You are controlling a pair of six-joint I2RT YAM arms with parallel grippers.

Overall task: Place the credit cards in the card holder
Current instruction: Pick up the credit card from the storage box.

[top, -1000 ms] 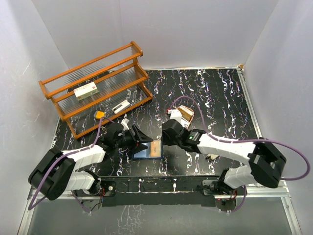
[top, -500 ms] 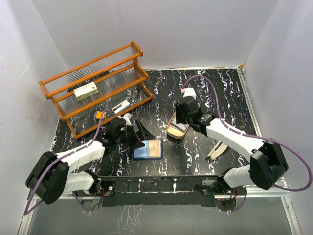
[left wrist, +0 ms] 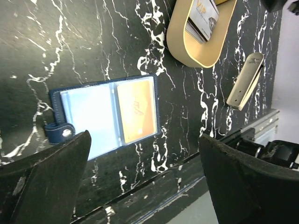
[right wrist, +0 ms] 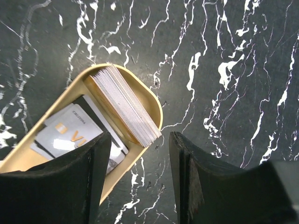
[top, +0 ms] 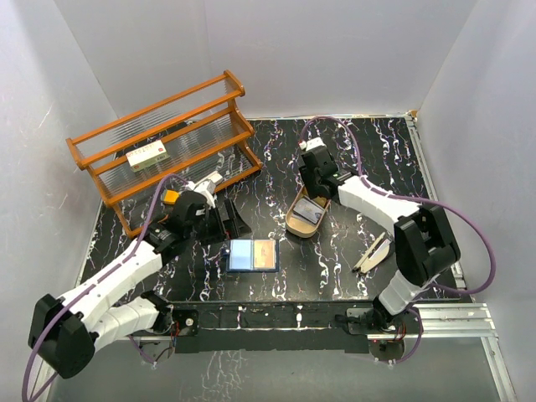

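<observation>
The card holder (top: 243, 255) lies open on the black marbled table, with an orange credit card (top: 265, 253) in its right pocket. The left wrist view shows the holder (left wrist: 88, 116) and this card (left wrist: 135, 109) from above. More credit cards, a greyish one (right wrist: 70, 133) and a stack on edge (right wrist: 124, 105), lie in the oval tan tray (right wrist: 156, 109). My left gripper (top: 219, 219) hangs open to the left of the holder, apart from it. My right gripper (right wrist: 140, 182) is open over the tray's far end (top: 292, 226), nothing between its fingers.
A wooden rack (top: 167, 151) stands at the back left with a white box with red marks (top: 147, 156) on a shelf. A small orange item (top: 171, 196) and a white one (top: 208, 182) lie by its foot. A tan folded strip (top: 372, 253) lies right of the tray.
My right gripper moved from the card holder back to the tray and opened wider. My left gripper drew away from the holder toward the rack and opened fully.
</observation>
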